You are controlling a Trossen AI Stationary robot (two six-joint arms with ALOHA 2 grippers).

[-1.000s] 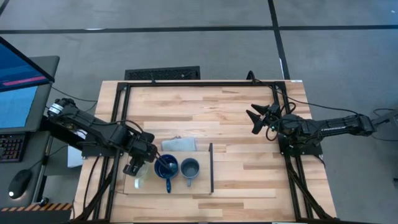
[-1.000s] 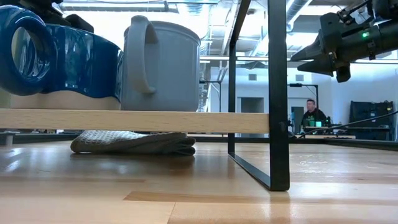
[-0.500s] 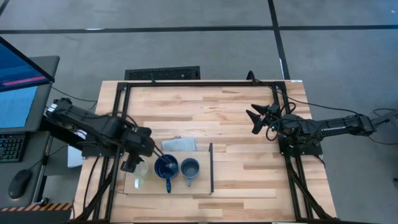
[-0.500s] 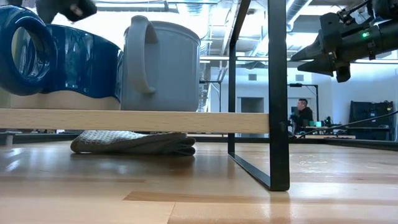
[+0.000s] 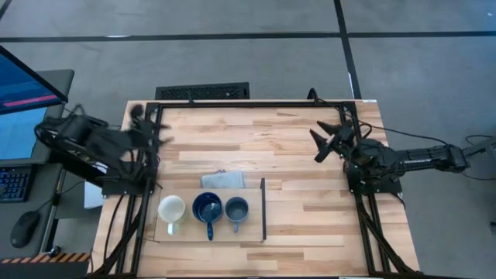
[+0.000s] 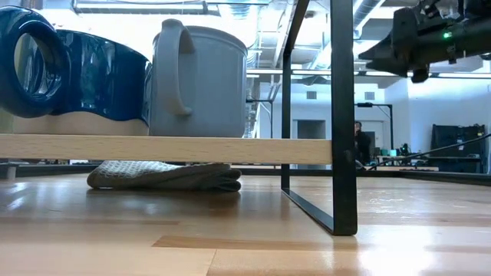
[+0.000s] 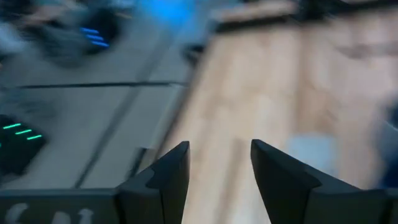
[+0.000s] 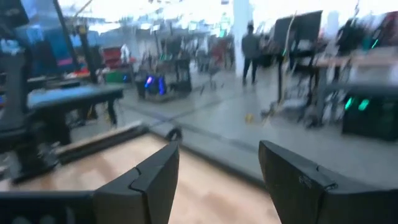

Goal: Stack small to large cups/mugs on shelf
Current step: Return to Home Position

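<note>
Three mugs stand in a row on the pale shelf panel: a cream-white mug at the left, a dark navy mug in the middle and a small grey-blue mug at the right, beside the panel's black strip. The low view shows the navy mug and the grey-blue mug upright on the shelf board. My left gripper is open and empty over the table's far left corner, blurred. My right gripper is open and empty, raised at the table's right side.
A folded grey cloth lies on the table just behind the shelf and shows under the board in the low view. A black frame borders the table. A person stands far off in the room.
My left gripper has risen from beside the cream-white mug and swung quickly toward the table's far left corner. The cream-white mug stays upright on the shelf, now in plain view. My right gripper has shifted slightly toward the far edge.
</note>
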